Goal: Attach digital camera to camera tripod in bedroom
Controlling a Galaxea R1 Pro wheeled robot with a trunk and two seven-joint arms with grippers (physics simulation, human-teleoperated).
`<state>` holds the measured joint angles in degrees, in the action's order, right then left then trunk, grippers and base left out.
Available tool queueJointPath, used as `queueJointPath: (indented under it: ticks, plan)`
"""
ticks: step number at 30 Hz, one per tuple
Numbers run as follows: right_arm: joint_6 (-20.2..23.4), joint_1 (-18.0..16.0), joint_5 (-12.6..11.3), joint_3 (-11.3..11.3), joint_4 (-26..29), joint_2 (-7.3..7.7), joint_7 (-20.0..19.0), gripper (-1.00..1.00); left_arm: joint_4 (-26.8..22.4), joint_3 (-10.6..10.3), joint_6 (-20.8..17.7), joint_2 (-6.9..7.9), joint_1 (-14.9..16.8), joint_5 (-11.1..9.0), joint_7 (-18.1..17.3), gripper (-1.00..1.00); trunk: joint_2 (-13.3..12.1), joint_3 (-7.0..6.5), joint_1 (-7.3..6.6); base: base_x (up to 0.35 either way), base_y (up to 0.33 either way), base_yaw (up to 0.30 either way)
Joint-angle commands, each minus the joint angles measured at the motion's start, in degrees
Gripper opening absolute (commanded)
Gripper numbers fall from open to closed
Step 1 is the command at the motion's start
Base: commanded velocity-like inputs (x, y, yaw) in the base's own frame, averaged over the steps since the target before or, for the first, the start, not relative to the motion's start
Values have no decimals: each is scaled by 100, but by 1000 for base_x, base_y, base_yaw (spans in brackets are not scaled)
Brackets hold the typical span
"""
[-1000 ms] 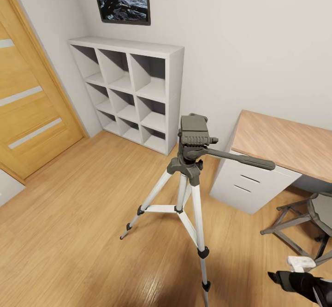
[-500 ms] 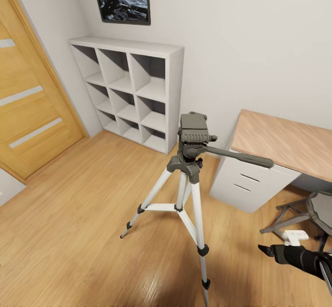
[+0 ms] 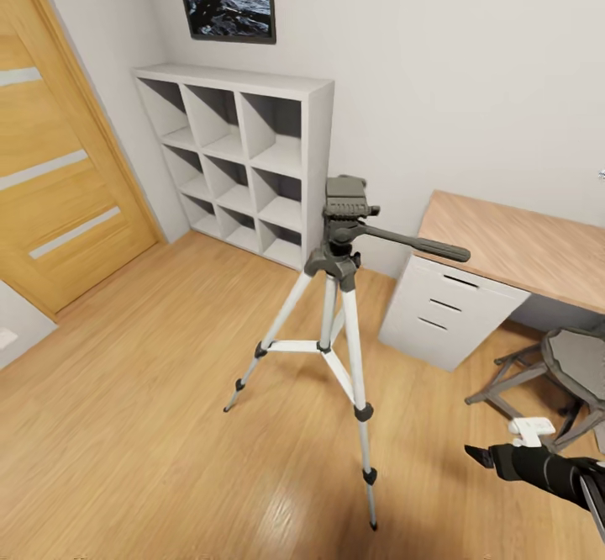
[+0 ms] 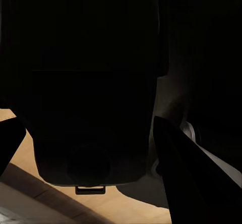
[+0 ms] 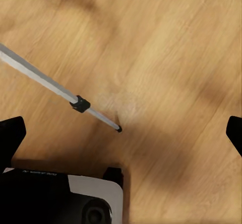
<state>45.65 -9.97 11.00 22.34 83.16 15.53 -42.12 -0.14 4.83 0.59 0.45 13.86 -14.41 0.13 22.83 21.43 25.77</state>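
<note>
The camera tripod [image 3: 340,316] stands on the wood floor in mid room, silver legs spread. Its dark grey head [image 3: 346,198] carries nothing, and the black pan handle [image 3: 416,245] points right toward the desk. My right gripper [image 3: 477,456] hovers low to the right of the tripod, apart from it. In the right wrist view that gripper [image 5: 121,133] is open over bare floor, with one tripod leg [image 5: 55,88] ahead of it. In the left wrist view a dark boxy shape, the digital camera [image 4: 93,108], sits between the left gripper's fingers [image 4: 186,183], which press its sides.
A white cube shelf [image 3: 252,148] stands against the back wall, left of the tripod. A wood-topped desk [image 3: 521,249] with white drawers [image 3: 441,312] and a grey stool [image 3: 580,358] stand to the right. A wooden door [image 3: 59,165] is at the left.
The whole head view has shifted, so the tripod now looks smaller and farther away. My right gripper has come up and further into the picture at the lower right.
</note>
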Motion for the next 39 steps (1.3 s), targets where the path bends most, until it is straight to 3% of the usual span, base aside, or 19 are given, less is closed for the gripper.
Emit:
queueJointPath:
  ticks: [1, 3, 9, 23, 28, 31, 34, 36, 39]
  plan:
    - [-58, -5, 58, 7, 7, 1, -58, 100, 0, 45, 4, -1, 3, 13, 5, -100, 9, 8, 1, -94, 0, 0]
    - [-319, -5, 48, 10, 7, -2, -59, 100, 1, 45, 0, -1, 3, 16, 5, -100, 9, 8, 1, -50, 0, 0]
    - [-494, -5, 43, -82, -7, -4, -49, 100, 4, 42, -6, -10, 3, 28, 5, -100, 9, 8, 1, -11, -70, 0]
    - [-505, -5, 40, -225, 0, -6, -43, 100, 4, 42, -7, -10, 3, 35, 5, -100, 9, 8, 1, 0, -21, 0]
    - [-498, -11, 31, -437, 97, -5, -7, 100, -1, 43, -7, -10, 3, 32, 5, -100, 9, 8, 1, 0, -1, 0]
    - [-439, -101, 12, -587, 275, -118, 33, 100, 0, 44, -7, -10, 3, 34, 5, -100, 9, 8, 1, 0, 0, 0]
    - [-193, -629, 24, -822, 436, -440, 43, 100, 2, 45, -7, -7, 3, 29, 5, -100, 9, 8, 1, 0, 0, 0]
    - [556, -1234, 39, -1170, 483, -700, 49, 100, 0, 45, -7, -3, 3, 27, 5, -100, 9, 8, 1, 0, 0, 0]
    - [1181, -1640, 49, -1543, 500, -971, 66, 100, -3, 45, -4, 2, 3, 26, 5, -100, 9, 8, 1, 0, 0, 0]
